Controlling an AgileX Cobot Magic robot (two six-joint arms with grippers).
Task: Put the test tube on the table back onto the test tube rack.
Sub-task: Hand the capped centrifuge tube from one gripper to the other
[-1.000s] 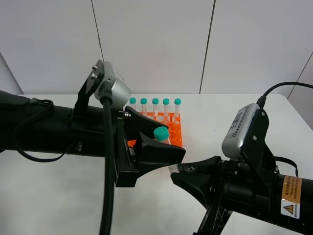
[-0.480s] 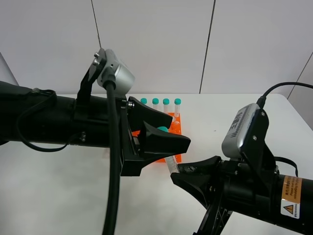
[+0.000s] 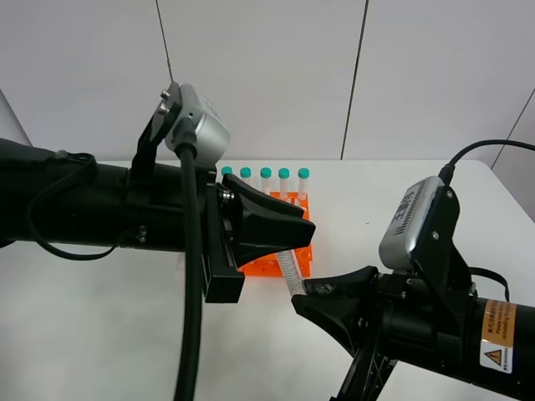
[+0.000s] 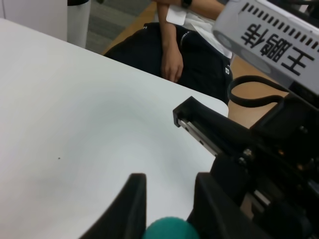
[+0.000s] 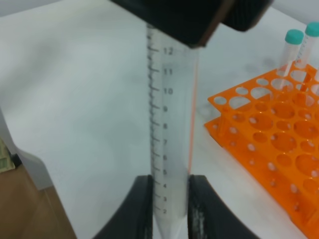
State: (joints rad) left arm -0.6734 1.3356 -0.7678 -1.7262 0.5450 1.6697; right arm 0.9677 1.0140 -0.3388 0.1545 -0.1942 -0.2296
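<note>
The test tube (image 3: 289,271) hangs upright in the air between my two grippers, in front of the orange test tube rack (image 3: 304,237). My right gripper (image 3: 303,291) is shut on its lower end; the right wrist view shows the graduated tube (image 5: 170,124) rising from between the fingers (image 5: 141,205). My left gripper (image 3: 288,236) comes in from the left and is shut on the top end, where the teal cap (image 4: 169,229) shows between its fingers (image 4: 130,209). In the right wrist view the left gripper (image 5: 194,17) covers the tube's top.
Several teal-capped tubes (image 3: 265,174) stand in the rack's back row, also seen as tubes (image 5: 293,39) in the right wrist view beside many free holes in the rack (image 5: 269,144). White table (image 3: 100,317) lies all around. A seated person (image 4: 174,45) is beyond the table edge.
My left gripper moved right around the tube's cap and then closed on it, hiding the cap in the high view. The right gripper and the tube stayed in place.
</note>
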